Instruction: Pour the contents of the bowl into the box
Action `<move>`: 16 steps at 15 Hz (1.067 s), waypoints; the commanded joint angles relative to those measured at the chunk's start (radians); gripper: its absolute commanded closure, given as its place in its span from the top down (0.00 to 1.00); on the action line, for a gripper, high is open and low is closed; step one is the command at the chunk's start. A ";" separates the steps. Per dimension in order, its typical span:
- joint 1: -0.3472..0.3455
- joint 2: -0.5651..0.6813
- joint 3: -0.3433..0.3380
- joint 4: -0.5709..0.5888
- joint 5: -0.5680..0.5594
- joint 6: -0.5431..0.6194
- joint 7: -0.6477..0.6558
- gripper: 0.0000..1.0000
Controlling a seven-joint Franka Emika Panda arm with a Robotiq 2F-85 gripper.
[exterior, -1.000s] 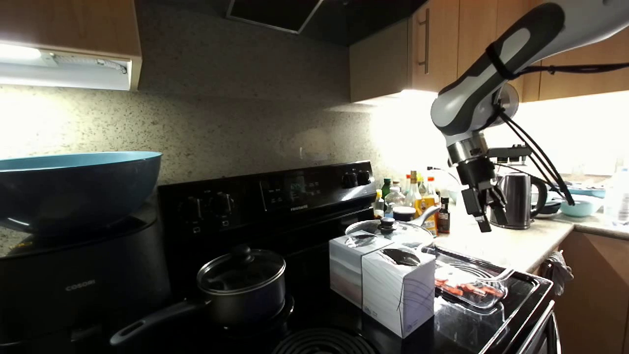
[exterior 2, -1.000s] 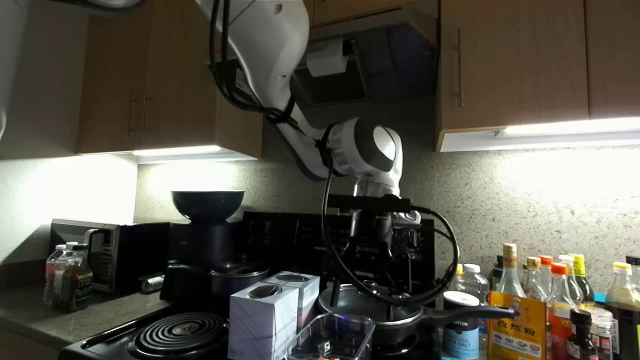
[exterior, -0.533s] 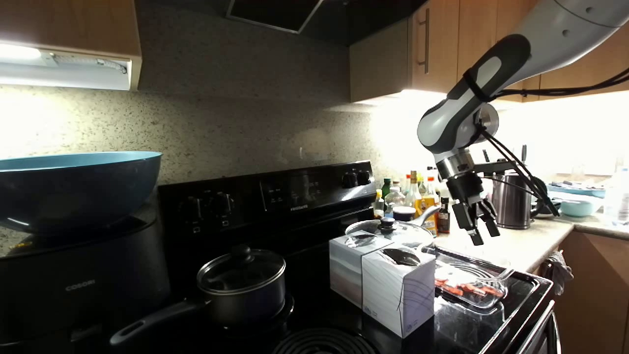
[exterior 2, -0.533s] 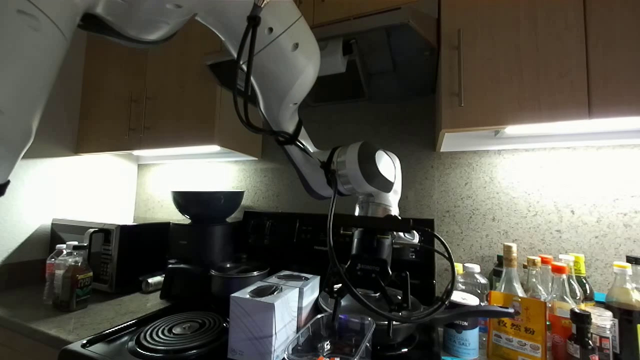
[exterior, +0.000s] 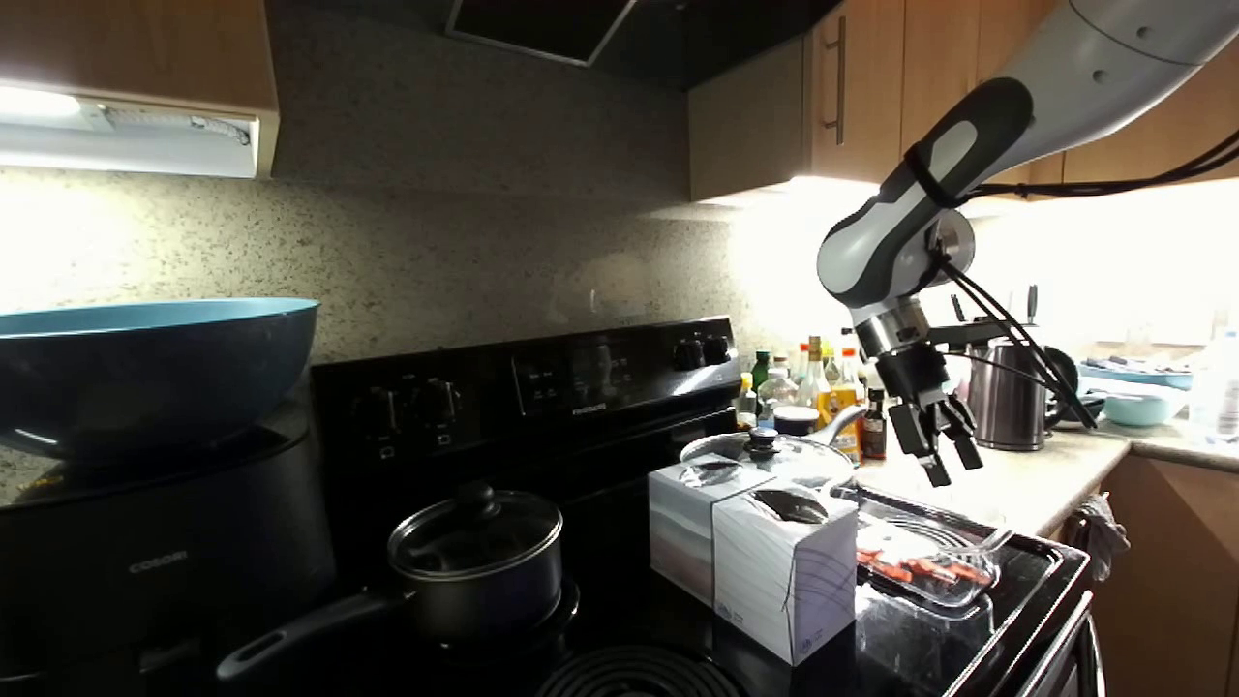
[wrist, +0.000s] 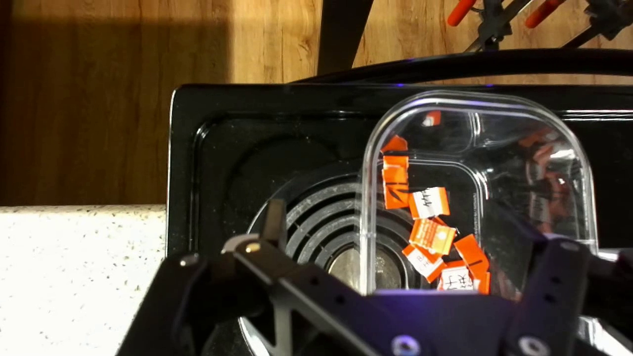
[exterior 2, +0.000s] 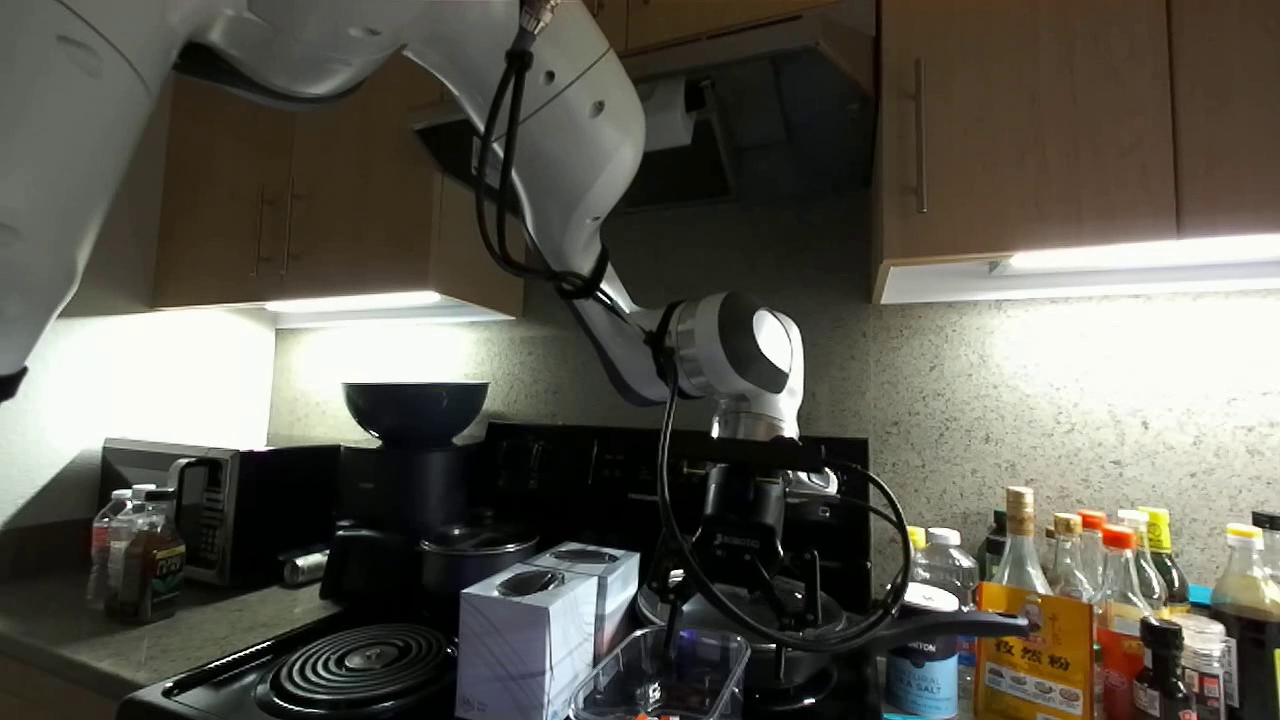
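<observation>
The bowl, a clear see-through plastic dish with rounded corners, sits over a burner in both exterior views (exterior: 971, 594) (exterior 2: 738, 662). It fills the right part of the wrist view (wrist: 366, 198). The contents, small orange-red pieces (wrist: 431, 236), lie in it and show in an exterior view (exterior: 895, 566). My gripper is open and empty above the bowl in both exterior views (exterior: 953, 465) (exterior 2: 728, 645). In the wrist view its jaws (wrist: 398, 222) stand wide apart. Two white boxes with oval top openings stand beside the bowl; the nearer box (exterior: 765, 586) also shows in an exterior view (exterior 2: 525, 640).
A pan with a glass lid (exterior: 774, 460) stands behind the boxes and bowl. A black lidded pot (exterior: 484, 571) is on another burner. Bottles (exterior 2: 1065, 570) and a salt can (exterior 2: 922, 660) crowd the counter. A large teal bowl (exterior: 155, 378) sits on a black appliance (exterior: 165, 571).
My gripper has come down toward the bowl, shifting slightly left in an exterior view, with only a small motion over the last half second. The bowl and boxes have not moved.
</observation>
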 commanded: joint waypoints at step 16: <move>-0.026 0.017 0.026 0.007 0.019 -0.007 -0.012 0.32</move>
